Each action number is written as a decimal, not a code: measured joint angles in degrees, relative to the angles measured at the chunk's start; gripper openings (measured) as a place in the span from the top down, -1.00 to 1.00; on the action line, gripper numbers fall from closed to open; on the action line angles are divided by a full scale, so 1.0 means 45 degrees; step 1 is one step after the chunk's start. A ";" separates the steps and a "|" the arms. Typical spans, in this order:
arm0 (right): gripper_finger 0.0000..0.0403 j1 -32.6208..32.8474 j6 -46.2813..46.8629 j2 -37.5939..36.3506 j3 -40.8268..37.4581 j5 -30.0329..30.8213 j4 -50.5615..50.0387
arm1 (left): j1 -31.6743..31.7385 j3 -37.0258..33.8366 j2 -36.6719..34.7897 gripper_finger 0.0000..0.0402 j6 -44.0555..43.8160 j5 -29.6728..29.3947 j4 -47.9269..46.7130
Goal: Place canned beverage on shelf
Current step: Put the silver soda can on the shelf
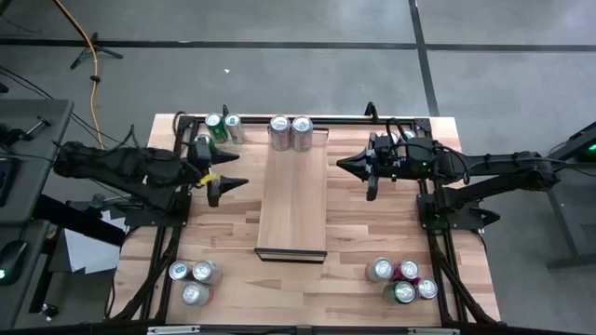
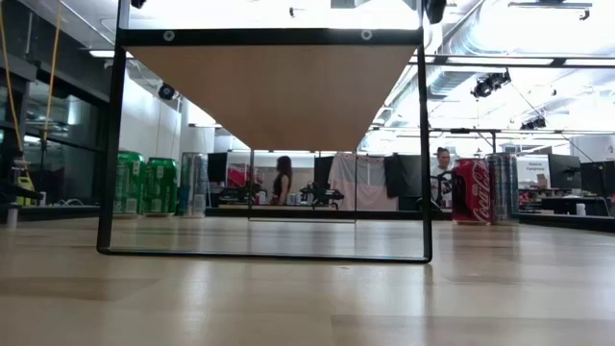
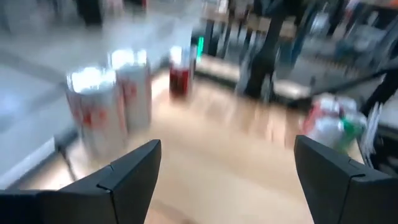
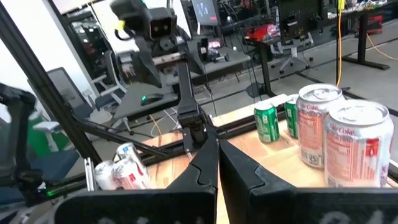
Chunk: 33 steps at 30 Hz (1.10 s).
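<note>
Butcher-block wood covered your table (image 1: 233,279), with grey floor around it and a room of desks and two people beyond. Your shelf (image 1: 291,200) ran down the middle, two silver cans (image 1: 290,132) standing at its far end. Other cans clustered at the table's corners. Your left gripper (image 1: 226,184) hung beside the shelf, jaws spread and empty; your right gripper (image 1: 346,166) faced it, jaws pressed together.

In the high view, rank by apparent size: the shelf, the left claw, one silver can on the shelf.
1. Shelf, largest by far.
2. Left claw, open beside the shelf.
3. Silver can, smallest.
</note>
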 joint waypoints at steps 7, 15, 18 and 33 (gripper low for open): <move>1.00 0.0000 -0.0027 0.0000 0.0005 0.0000 -0.1334 | -0.0974 0.4577 0.3926 -0.48 -0.5780 0.3607 -0.8546; 1.00 0.0000 -0.0148 0.0005 0.0005 -0.0041 -0.2355 | -0.4394 0.5184 0.6824 -0.48 -1.2004 0.5844 -1.1598; 1.00 0.0000 -0.0472 0.0001 0.0005 -0.0130 -0.2563 | -0.5568 0.5184 0.7537 -0.48 -1.3933 0.6235 -1.1118; 1.00 0.0000 -0.0707 0.0005 0.0005 -0.0187 -0.2974 | -0.7625 0.5174 1.0121 -0.48 -1.6515 0.7122 -1.1114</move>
